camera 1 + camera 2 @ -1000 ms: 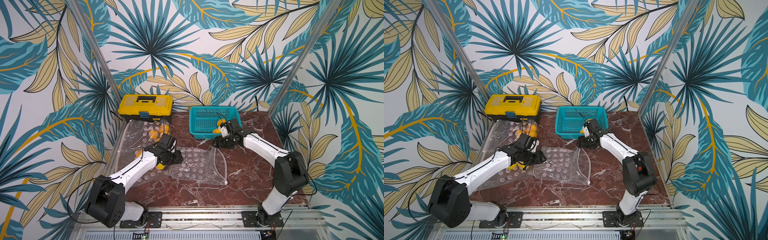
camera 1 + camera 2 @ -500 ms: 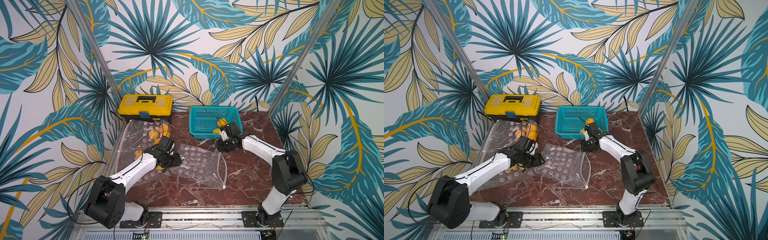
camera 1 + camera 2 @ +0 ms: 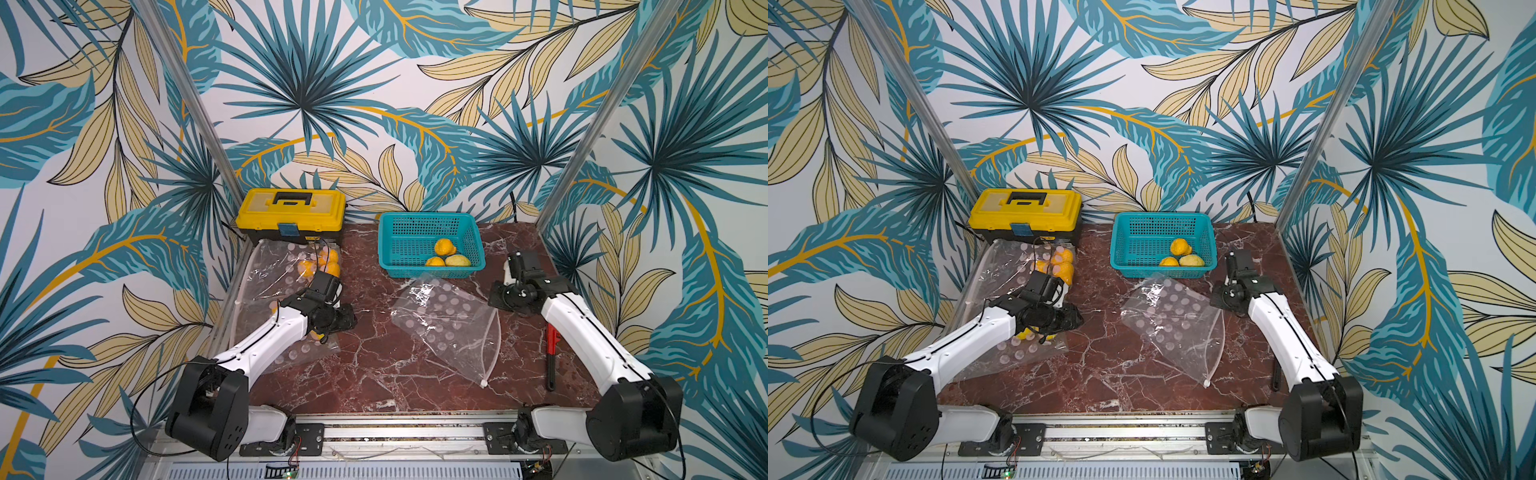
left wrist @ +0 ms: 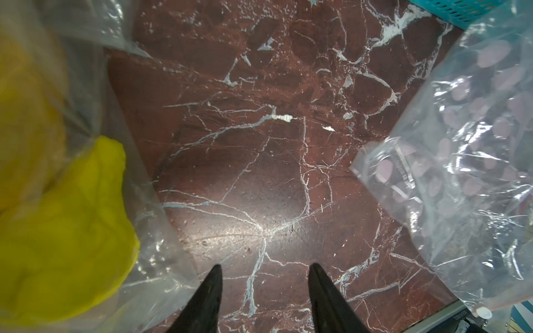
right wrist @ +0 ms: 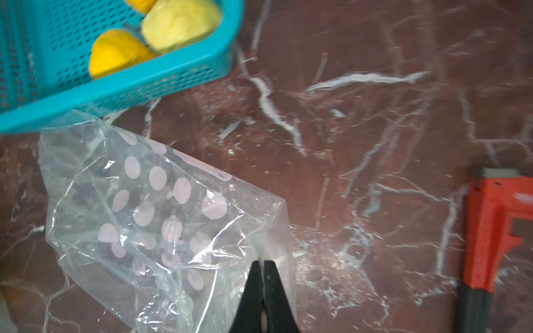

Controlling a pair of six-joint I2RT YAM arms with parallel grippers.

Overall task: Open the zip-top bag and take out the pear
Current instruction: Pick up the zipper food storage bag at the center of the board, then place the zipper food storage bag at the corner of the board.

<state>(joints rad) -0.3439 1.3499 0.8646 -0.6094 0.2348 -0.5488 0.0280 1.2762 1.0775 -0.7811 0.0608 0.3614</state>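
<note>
Just ahead of the right gripper (image 5: 262, 263), whose two black fingers were pressed tight together, lay one corner of the empty zip-top bag (image 3: 444, 328). The tips sat against the clear dotted film and had a pinch of it. Past the bag stood the teal basket (image 3: 415, 272). The pear (image 3: 458, 260), pale yellow-green, lay in the basket corner nearest that gripper, touching two orange-yellow fruits (image 3: 444, 247). Only the crumpled bag lay between the fingertips and the basket's front wall. Back along the gripper's forearm a red wrench (image 3: 552, 353) lay flat on the marble table (image 3: 374, 365).

The left gripper (image 4: 265, 288) hung about half open over bare marble, nothing between its fingers. Close on one side of it a second clear bag (image 3: 270, 270) held yellow fruit (image 4: 72, 230), with the arm reaching across it. The empty bag lay apart on its other side. Beyond the second bag a yellow toolbox (image 3: 291, 212) sat against the wall.

A second before, the right gripper had been up at the basket's near corner, over the spot where the pear lay. It had since drawn back toward the table's edge, and the wrench, covered by the arm then, showed plainly. The empty bag had slid the same way, off from the left gripper, which had been right at its edge and had hardly moved.
</note>
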